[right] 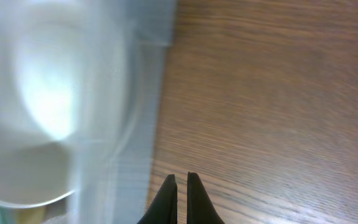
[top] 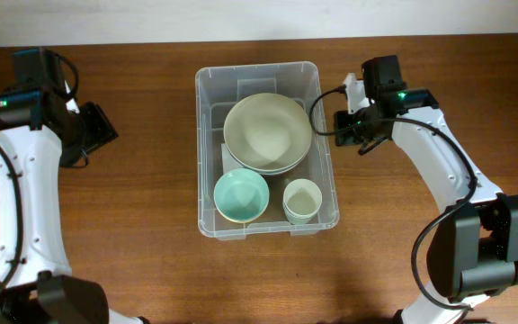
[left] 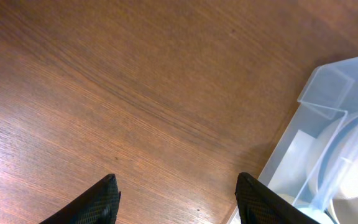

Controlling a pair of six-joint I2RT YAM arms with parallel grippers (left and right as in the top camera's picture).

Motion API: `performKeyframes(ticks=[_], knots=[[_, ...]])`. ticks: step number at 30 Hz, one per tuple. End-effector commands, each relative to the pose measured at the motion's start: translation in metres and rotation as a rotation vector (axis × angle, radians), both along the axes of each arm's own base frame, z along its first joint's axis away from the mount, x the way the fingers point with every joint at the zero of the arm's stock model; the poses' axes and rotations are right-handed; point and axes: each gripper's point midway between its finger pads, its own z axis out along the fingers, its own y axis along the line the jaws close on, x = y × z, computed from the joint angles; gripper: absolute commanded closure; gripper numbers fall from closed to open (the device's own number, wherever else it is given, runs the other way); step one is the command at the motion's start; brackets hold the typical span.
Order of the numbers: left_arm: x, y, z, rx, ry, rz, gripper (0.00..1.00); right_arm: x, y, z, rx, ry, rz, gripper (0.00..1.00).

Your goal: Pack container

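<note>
The right gripper (right: 181, 182) has its jaws pressed together on nothing, above the bare table (right: 278, 93), with the clear container (right: 143, 124) just beside it. The left gripper (left: 176, 186) stands wide and empty, further from the container, which holds a cream bowl (top: 267, 132), a teal bowl (top: 241, 195) and a cup (top: 301, 200).

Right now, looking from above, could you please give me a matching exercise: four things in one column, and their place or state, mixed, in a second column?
Things:
1. large cream bowl
2. mint bowl
3. small cup
4. right gripper

Places or states:
a. shut, outside the container
b. near right corner of the container
c. far half of the container
d. near left corner of the container

Pairs: 1-c, 2-d, 3-b, 4-a.
</note>
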Motion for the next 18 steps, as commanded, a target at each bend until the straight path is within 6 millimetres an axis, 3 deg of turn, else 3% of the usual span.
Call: performKeyframes(ticks=[1,6,18], knots=[[0.002,0.0,-0.007,-0.009,0.018,-0.016,0.38,-0.003,0.025,0.008,0.09,-0.025,0.136,0.96],[0.002,0.0,-0.008,-0.009,0.02,-0.016,0.38,-0.007,0.038,0.013,0.157,-0.035,0.2,0.96],[0.002,0.0,-0.008,-0.009,0.02,-0.016,0.38,-0.007,0.04,0.014,0.166,-0.034,0.204,0.96]])
